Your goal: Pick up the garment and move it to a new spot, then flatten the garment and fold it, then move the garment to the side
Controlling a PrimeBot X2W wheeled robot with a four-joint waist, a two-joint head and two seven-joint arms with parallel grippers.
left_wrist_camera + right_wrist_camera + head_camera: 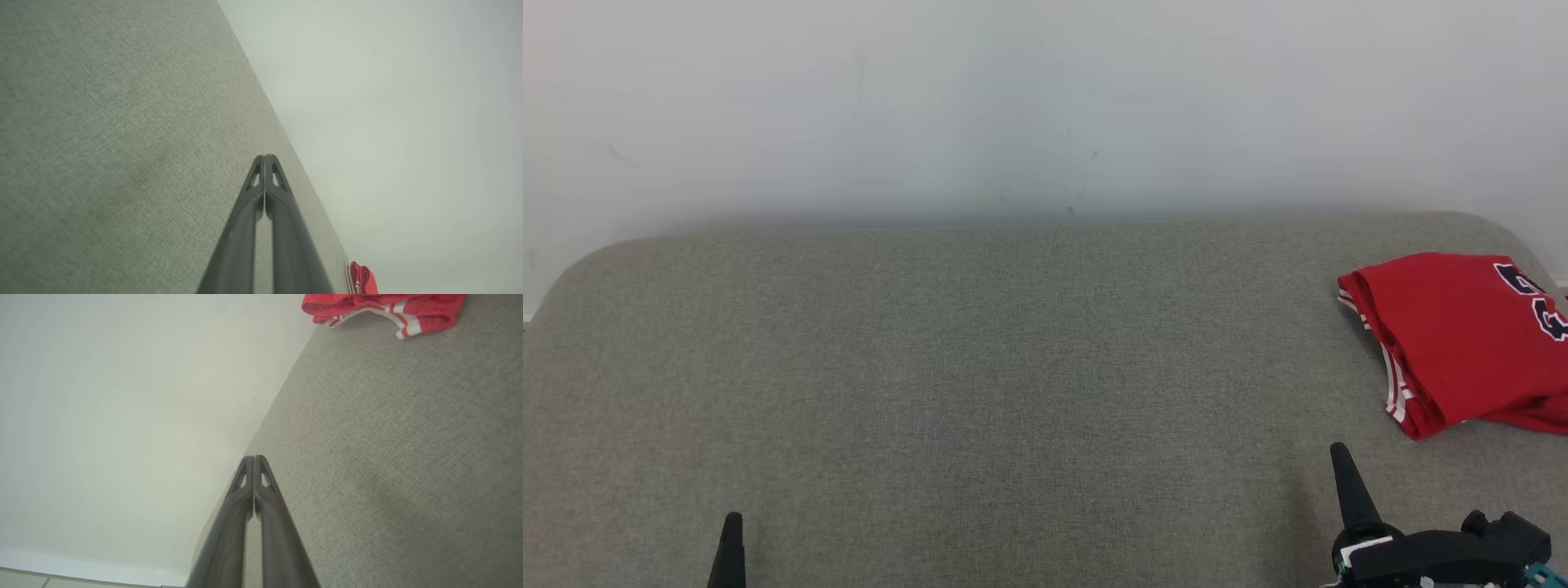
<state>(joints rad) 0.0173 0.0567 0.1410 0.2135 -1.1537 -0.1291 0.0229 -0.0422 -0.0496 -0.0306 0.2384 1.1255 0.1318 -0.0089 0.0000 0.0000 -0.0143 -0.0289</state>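
Head view, item one: garment (1462, 343), a red jersey piece, folded into a compact block with soft, slightly rumpled edges. It lay at the right end of the grey fabric surface (980, 367), close to that surface's far edge, and the picture's right border cut it off. Striped trim (1395, 384) in red and white ran down the side facing the surface's middle. Black numerals (1539, 306) outlined in white showed on the top face and were only partly legible. Item two: left gripper (731, 547), one dark finger tip rising over the near edge of the surface, towards its left end and well apart from the garment. Item three: right gripper (1339, 461), a dark pointed finger on a black body, over the near edge of the surface, near the garment without touching it. Left wrist view: the two fingers (282, 212) lay pressed together along their tips with nothing between them. Right wrist view: the same, fingers (271, 506) shut tight and empty above the surface, with the garment's red folds and striped hem ahead of them. Item four: wall (1045, 98), pale and plain, behind the surface's far edge.
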